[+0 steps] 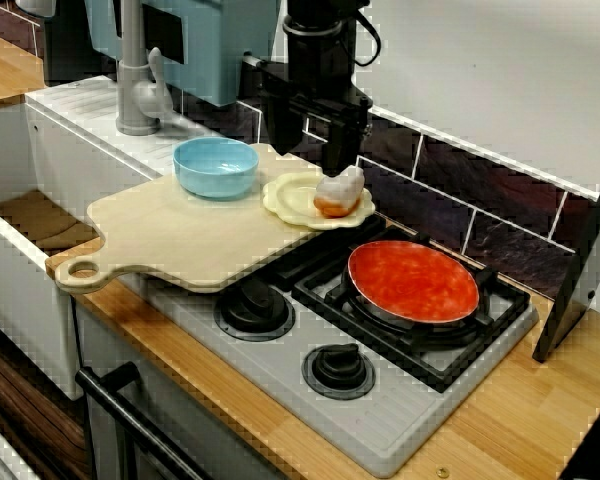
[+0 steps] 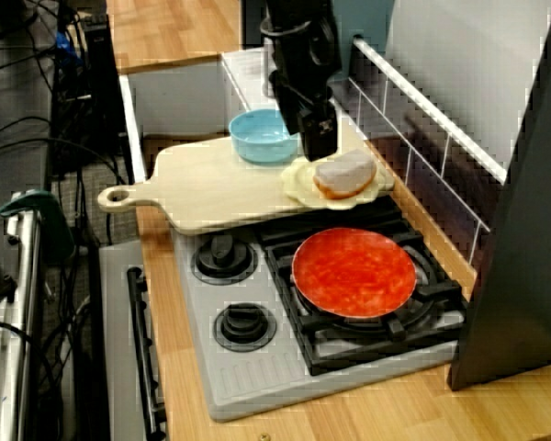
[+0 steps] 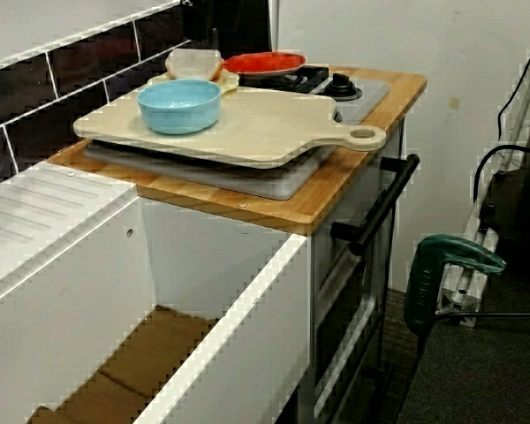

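Hovering beside the pastry [image 1: 340, 193], toward the bowl, the claw [image 1: 338, 165] points straight down, its tips level with or just above the pastry's white top. We cannot tell whether they touch it. From the front view and the high side view the jaws read as one dark block, but they are spread.

The pastry lies on a pale yellow plate [image 1: 285, 198]. The plate rests on the far right corner of the cutting board [image 1: 180, 235], and its scalloped rim hangs a little past the board's edge toward the hob [image 1: 380, 400]. We judge that the plate keeps the pastry raised and clear on top, which would suit an approach from above.

The board lies across the left part of the hob, with its handle end jutting out past the counter's front edge.

A blue bowl [image 1: 216, 166] stands on the board just beside the plate, on the tap [image 1: 135, 90] side, and it is the nearest thing that could crowd the claw. The tiled wall [image 1: 450, 190] is close behind. A red pan [image 1: 412, 281] sits on the hob's grate, near the plate but lower and apart from it. The wooden bench [image 1: 520, 400] frames the hob. In the view from the sink end, the bowl partly hides the plate.
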Controlling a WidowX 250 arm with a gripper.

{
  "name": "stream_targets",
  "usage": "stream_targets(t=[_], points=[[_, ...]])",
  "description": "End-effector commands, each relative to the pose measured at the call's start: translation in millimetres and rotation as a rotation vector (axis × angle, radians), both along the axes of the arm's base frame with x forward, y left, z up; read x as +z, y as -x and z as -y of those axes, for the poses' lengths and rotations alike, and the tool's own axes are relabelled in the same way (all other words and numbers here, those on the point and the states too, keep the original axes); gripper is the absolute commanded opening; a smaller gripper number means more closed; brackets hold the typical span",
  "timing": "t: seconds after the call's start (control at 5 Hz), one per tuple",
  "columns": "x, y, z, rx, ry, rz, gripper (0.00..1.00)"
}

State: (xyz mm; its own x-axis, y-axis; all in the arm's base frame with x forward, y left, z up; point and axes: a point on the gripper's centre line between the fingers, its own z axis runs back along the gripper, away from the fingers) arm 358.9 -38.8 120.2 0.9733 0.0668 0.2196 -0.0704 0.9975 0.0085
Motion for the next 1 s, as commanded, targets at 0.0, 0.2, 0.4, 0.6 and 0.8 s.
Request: stream_targets(t=[0.0,0.2,0.4,0.6,0.8], points=[[8.0,-20.8,14.3,0.018,0.026,0.05,1.0],[0.6,-25.7,19.9,0.023,0.007,0.048,1.0],[-10.5,-30.6,19.8,0.017,-0.001,0.011,1.0],[-16.4,-30.9,18.1,0.013,-0.007,-0.002,1.0],[-21.0,-29.4,17.1,0.001,-0.009,-0.013,1.0]])
